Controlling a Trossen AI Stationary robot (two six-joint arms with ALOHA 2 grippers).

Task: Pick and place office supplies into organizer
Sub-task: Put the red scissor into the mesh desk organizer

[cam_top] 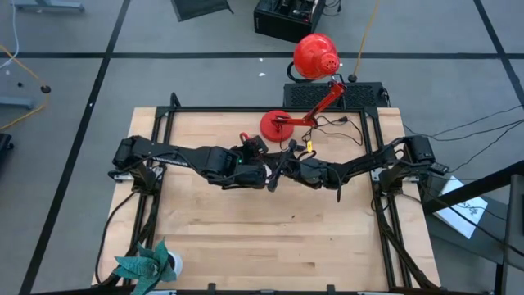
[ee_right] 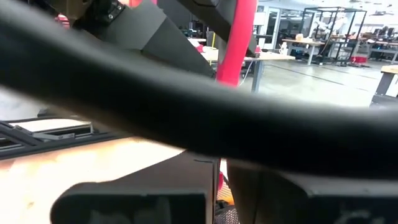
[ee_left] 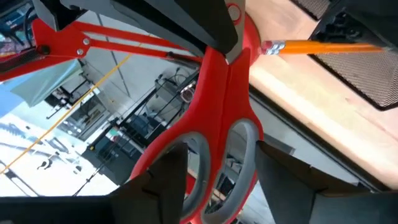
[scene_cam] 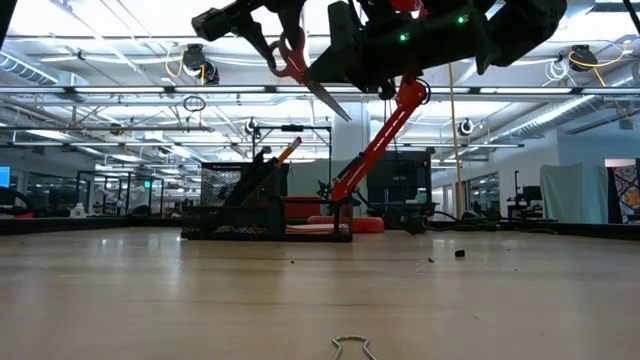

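Step in hand, as judged: scissors (ee_left: 217, 124) are passed from L claw (ee_left: 221, 158) to R claw (ee_left: 214, 37), high above the bench (scene_cam: 320, 300), before being dropped into the organizer (scene_cam: 250, 205).

L claw: open. Its fingers (ee_left: 165, 177) are seen spread either side of the red handle loops, w/ a gap on one side at least. R claw: closed, apparently clamped on the scissors just past the pivot, at the blade end. The exact contact is hidden by its dark body.

Scissors are held aloft between the two claws, handles toward L claw, blades slanted down past R claw, tip free. The organizer sits on the bench below and beyond the claws, w/ a pencil (ee_left: 323, 46) already propped in it, eraser end up.

To do it well:
- L claw should be drawn straight back along the handle axis, so no loop is snagged by a finger.
- R grip should be checked as firm first. It is a thin, smooth blade w/ heavy handles hanging out, so twisting or slipping in the claw is likely.
- R claw should then be brought over a tall compartment w/ the tip pointed down, clear of the pencil.
- The lamp (scene_cam: 375, 150) stands close behind the claws, so a wide swing should be avoided.
- Release should be made low, once the tip is inside the wall.
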